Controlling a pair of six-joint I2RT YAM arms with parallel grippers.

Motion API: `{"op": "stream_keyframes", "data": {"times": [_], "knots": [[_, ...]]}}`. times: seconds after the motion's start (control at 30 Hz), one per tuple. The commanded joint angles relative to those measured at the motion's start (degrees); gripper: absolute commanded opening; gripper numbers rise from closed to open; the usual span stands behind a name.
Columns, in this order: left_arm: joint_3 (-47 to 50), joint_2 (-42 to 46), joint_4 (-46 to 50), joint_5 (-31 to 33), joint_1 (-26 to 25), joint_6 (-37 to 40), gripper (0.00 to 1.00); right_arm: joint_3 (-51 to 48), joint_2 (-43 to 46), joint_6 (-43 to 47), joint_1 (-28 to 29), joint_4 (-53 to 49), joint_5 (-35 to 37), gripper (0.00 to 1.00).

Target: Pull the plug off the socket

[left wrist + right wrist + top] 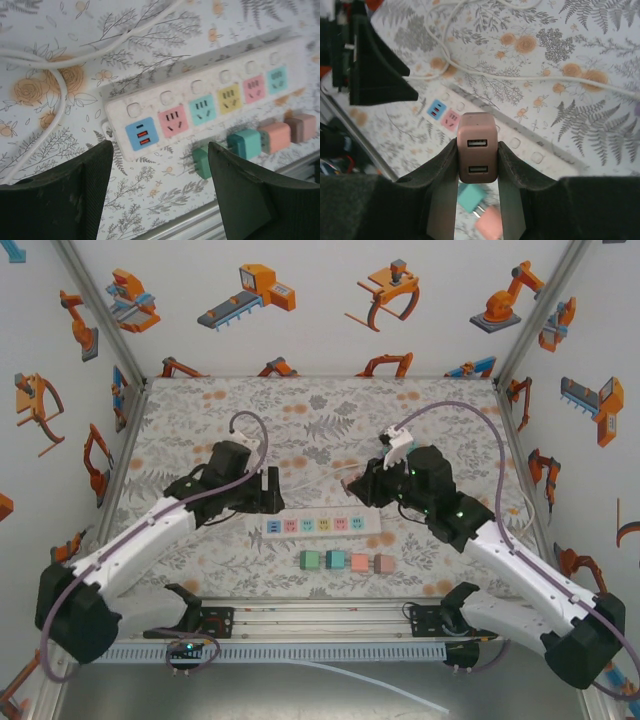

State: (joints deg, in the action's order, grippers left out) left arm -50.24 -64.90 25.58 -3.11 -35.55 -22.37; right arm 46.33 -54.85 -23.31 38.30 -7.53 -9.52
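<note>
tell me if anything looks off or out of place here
Nothing spilled or damaged. The row of plugs sits tidy in front of the power strip, whose sockets are empty. The only thing out of line: a brownish USB plug clamped in the right gripper above the strip.

Top external: fixed, high behind the arm bases, looking down over the whole floral surface [320, 420]. Left wrist: close, angled down between its fingers [55, 200] onto the power strip [210, 107]. Right wrist: close, angled down likewise; shares the strip's blue-and-pink end.
</note>
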Motion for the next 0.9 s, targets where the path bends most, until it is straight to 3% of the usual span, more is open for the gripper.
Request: {"op": "stream_keyframes", "data": {"times": [0.0, 0.23, 0.5, 0.77, 0.87], "knots": [[0.26, 7.87, 0.26, -6.49, -0.07, 7.26, 0.72, -1.4, 2.42, -19.98, 0.36, -0.46, 6.03, 0.22], [2.56, 22.11, 3.21, -18.3, -0.17, 22.4, 0.78, -8.44, 3.83, -39.25, 4.55, 4.89, 8.77, 0.23], [1.11, 27.99, 14.48, -28.81, -0.26, 43.07, 0.88, -12.68, -2.53, -50.39, 18.75, 12.84, 21.84, 0.23], [-0.33, 28.77, 28.65, -26.46, -0.4, 59.49, 0.99, -9.26, -14.86, -52.89, 29.54, 18.01, 31.5, 0.23], [-0.02, 29.88, 31.78, -26.34, -0.43, 62.86, 0.99, -7.6, -19.95, -53.23, 32.28, 20.44, 33.81, 0.23]]}}
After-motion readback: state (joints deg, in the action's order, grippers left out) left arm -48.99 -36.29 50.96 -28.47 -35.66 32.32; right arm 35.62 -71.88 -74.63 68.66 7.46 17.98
